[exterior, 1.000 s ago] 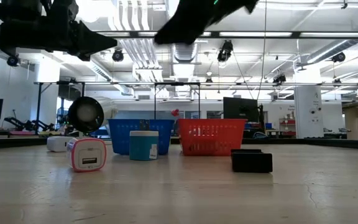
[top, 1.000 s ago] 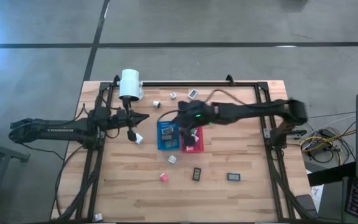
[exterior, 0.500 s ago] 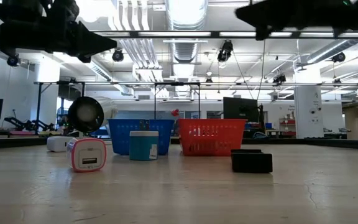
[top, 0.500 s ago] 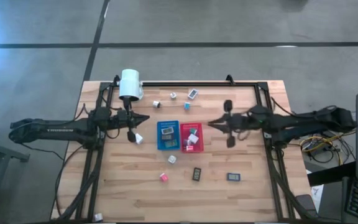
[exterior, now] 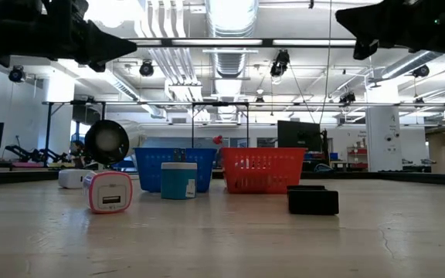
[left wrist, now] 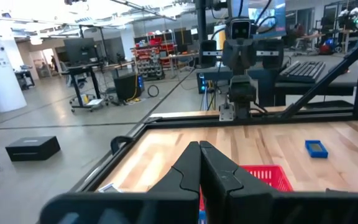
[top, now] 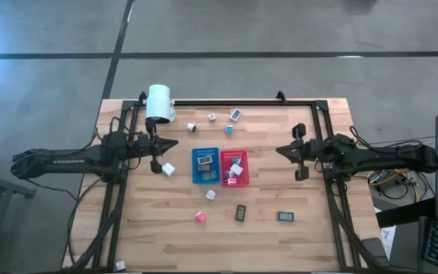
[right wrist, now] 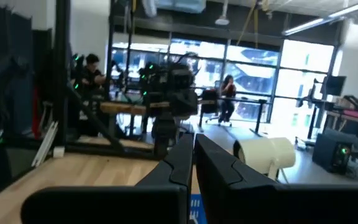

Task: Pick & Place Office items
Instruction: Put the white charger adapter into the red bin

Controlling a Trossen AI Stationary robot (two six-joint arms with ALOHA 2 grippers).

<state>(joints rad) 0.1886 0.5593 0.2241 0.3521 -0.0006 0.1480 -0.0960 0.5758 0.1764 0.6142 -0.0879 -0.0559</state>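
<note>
My right pincer (top: 285,151) is pressed together on nothing, pulled back from over the red tray (top: 233,168) to the table's right side, so that drop looks done. My left pincer (top: 172,143), also together and empty, waits near the white cylinder (top: 160,103). Several office items (top: 240,212) lie loose on the table (top: 166,243), awaiting pickup.

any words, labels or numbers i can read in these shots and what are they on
Pale lettering runs along the left arm in the high view, too small to read.
The dark flat items show light face panels, with no legible print.
The white cylinder and both trays bear no readable text.
</note>
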